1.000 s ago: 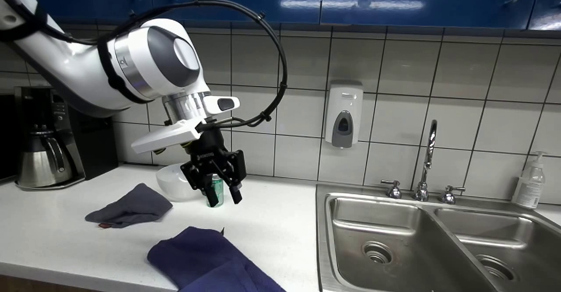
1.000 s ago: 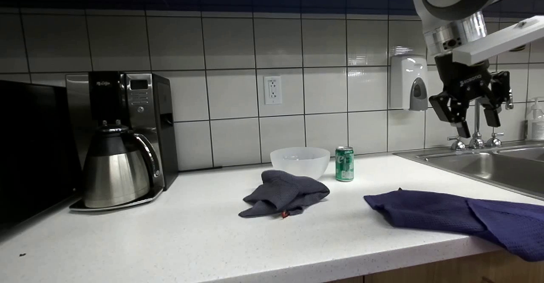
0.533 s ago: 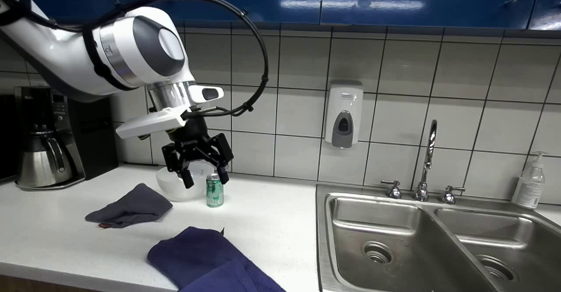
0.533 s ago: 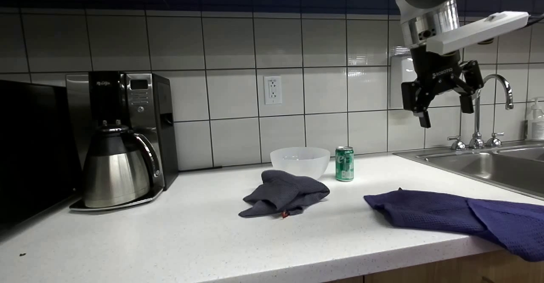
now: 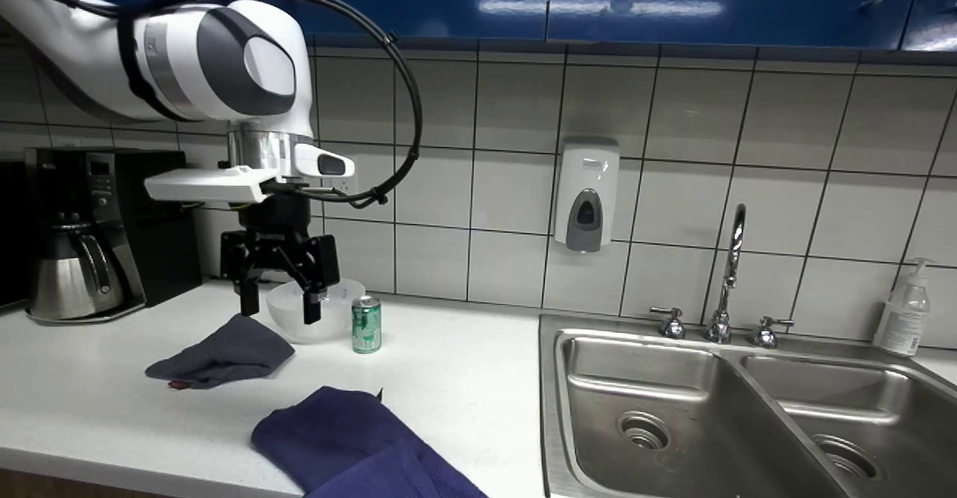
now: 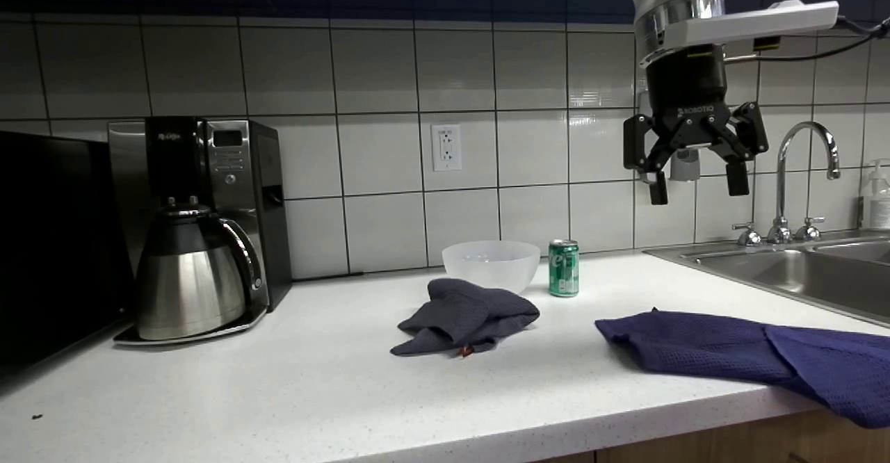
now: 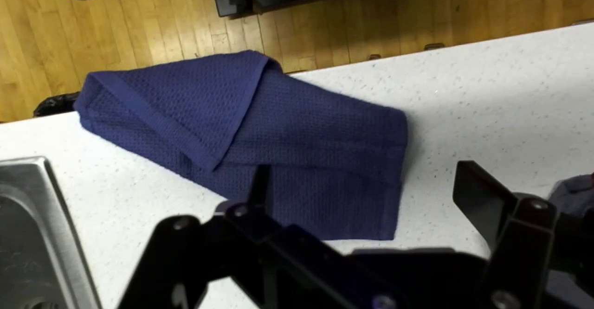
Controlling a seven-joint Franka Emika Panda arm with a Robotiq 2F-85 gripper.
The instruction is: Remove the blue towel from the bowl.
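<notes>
Blue towel point(image 6: 723, 348) is on the counter point(image 6: 292, 393), outside the bowl point(image 6: 491, 268) and well apart from it: lower right of the frame in an exterior view, one end hanging past the front edge. Wrist view puts it mid-frame, a flap folded over toward upper left. Bowl stands upright near the middle of the frame, translucent white; green can point(image 6: 563, 268) upright just beside it. Gray towel point(image 6: 466, 317) lies bunched in front of the bowl, small red bit point(image 6: 466, 352) at its lower edge; can't tell from here whether towel and bowl touch. Gripper point(image 5: 280, 307) is up off the counter, pointing down, fingers spread wide; blue towel and counter show through the gap in the wrist view. In an exterior view it hangs left of centre, one finger crossing the bowl's outline; arm point(image 5: 250, 64) fills the upper left. Steel sink point(image 5: 555, 408) sits lower right there, faucet point(image 5: 735, 240) at its back rim, soap dispenser point(image 5: 587, 195) on the tiled wall point(image 5: 516, 191). Coffee maker point(image 6: 229, 188) stands at left in both exterior views, carafe point(image 6: 191, 282) on its base.
</notes>
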